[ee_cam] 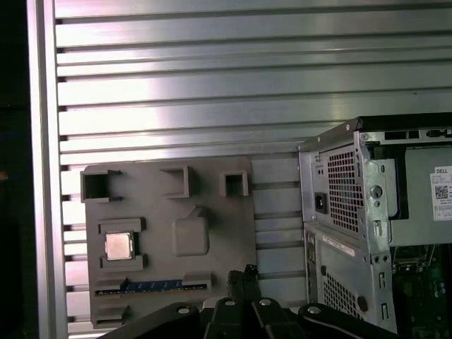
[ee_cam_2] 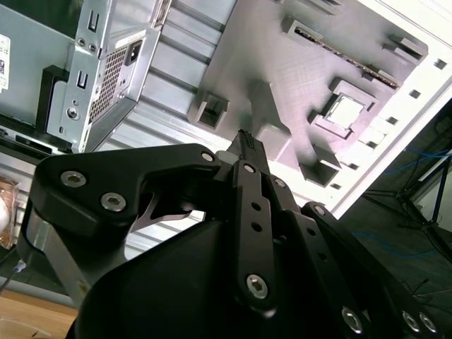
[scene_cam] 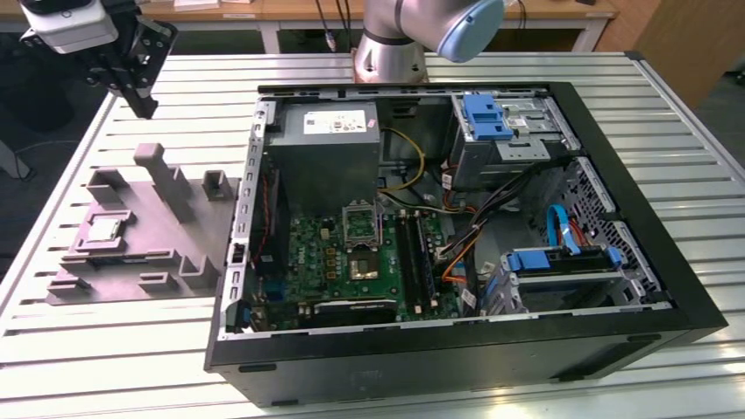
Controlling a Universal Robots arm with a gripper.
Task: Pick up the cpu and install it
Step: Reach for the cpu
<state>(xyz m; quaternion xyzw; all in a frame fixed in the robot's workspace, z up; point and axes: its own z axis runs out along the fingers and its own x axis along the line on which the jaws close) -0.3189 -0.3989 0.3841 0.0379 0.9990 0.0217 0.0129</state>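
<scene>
Slatted metal table (scene_cam: 117,349): the cpu (scene_cam: 103,230) lies in a recess of the grey tray (scene_cam: 152,253), the gripper (scene_cam: 146,109) hangs closed and empty above that tray, and the open computer case (scene_cam: 466,367) stands beside the tray toward the exterior view's right; pick-up seemingly not yet begun, needing the jaws opened and centred over the cpu.

Gripper (ee_cam_2: 245,145) well apart from grey fixture plate (ee_cam_2: 296,70), cpu (ee_cam_2: 346,111) in its square recess.

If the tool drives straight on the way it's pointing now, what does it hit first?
Probably the grey fixture plate, near its edge beside the computer case. The tool is not lined up with the cpu, which sits in a pocket off to the side. Depth is unclear.
</scene>
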